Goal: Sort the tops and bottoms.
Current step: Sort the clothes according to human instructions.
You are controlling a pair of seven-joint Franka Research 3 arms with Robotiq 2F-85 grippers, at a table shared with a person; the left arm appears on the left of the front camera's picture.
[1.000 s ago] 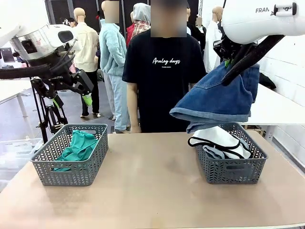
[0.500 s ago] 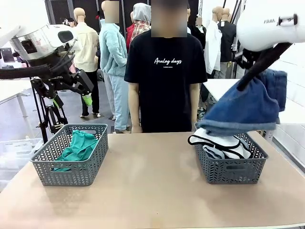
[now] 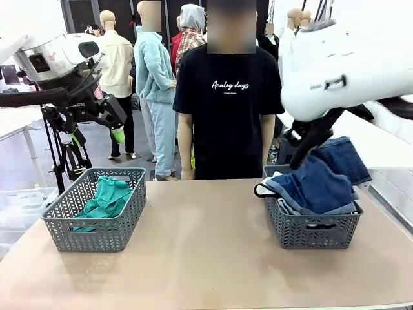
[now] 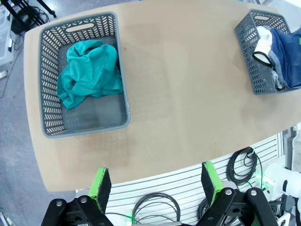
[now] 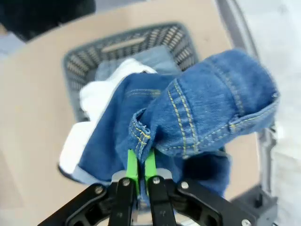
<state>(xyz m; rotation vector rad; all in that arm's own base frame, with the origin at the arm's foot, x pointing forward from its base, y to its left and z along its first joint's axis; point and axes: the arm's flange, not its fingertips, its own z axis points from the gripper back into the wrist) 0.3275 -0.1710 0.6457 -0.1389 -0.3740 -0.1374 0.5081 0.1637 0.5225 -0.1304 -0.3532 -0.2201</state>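
Jaws of the right gripper (image 5: 140, 165) pinch a fold of the mid-blue denim shorts (image 3: 321, 183) over the right grey plastic basket (image 3: 312, 228).
White shorts with black trim (image 3: 271, 187) lie beneath the denim in that basket; the crumpled teal-green fabric top (image 4: 88, 72) sits in the left grey basket (image 4: 53, 115) across the tan worktop (image 3: 206, 252). Left gripper (image 4: 156, 184) hangs above the worktop's edge, jaws apart.

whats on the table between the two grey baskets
Nothing: bare tan tabletop runs between the left basket, holding the teal-green top, and the right basket, holding the bottoms. The left wrist view shows this from above; the front view agrees.
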